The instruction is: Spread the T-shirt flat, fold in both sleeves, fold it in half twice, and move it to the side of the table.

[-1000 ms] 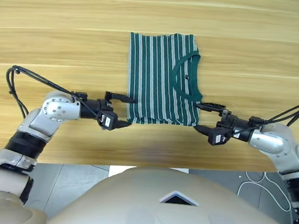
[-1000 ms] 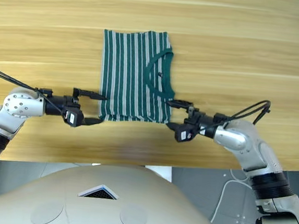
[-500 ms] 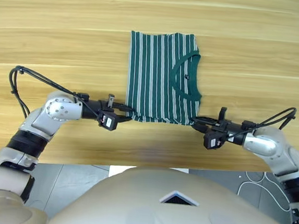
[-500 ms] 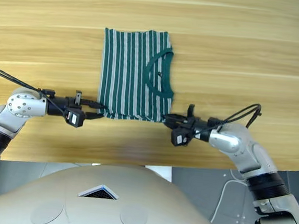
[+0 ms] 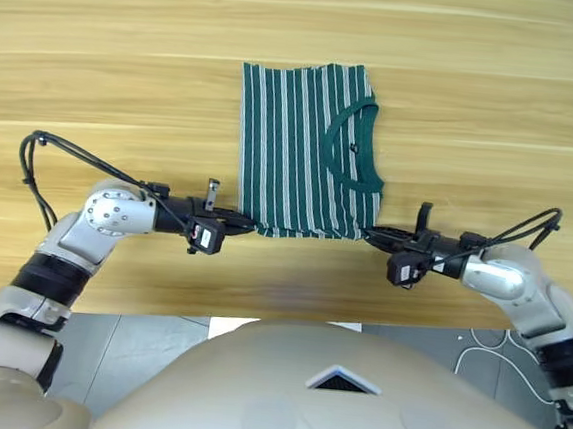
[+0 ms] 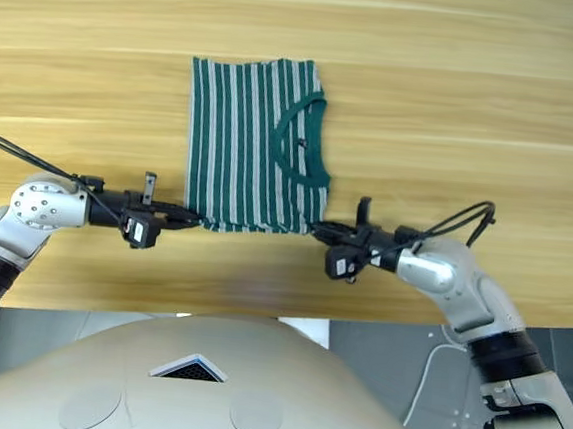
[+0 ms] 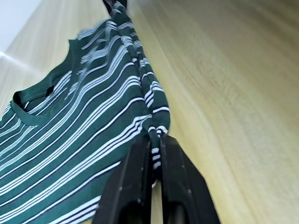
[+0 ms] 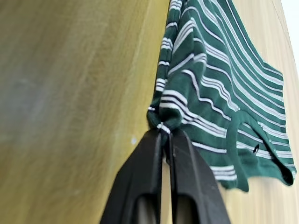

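A green T-shirt (image 5: 303, 146) with white stripes lies folded into a narrow rectangle on the wooden table (image 5: 108, 78), its neckline toward the right. My left gripper (image 5: 247, 223) is shut on the near left corner of the T-shirt (image 7: 93, 140), the cloth pinched between its fingers (image 7: 140, 177). My right gripper (image 5: 369, 233) is shut on the near right corner of the T-shirt (image 8: 215, 88), bunching the hem at its fingertips (image 8: 164, 128). Both near corners are slightly lifted off the table.
Bare wood spreads to the left, right and far side of the shirt. The table's near edge (image 5: 288, 315) runs just below both arms, with grey floor and a cable (image 5: 486, 342) beyond it.
Both grippers went from open beside the shirt's near corners to shut on them. The shirt's near edge has since been drawn slightly toward me and to the left.
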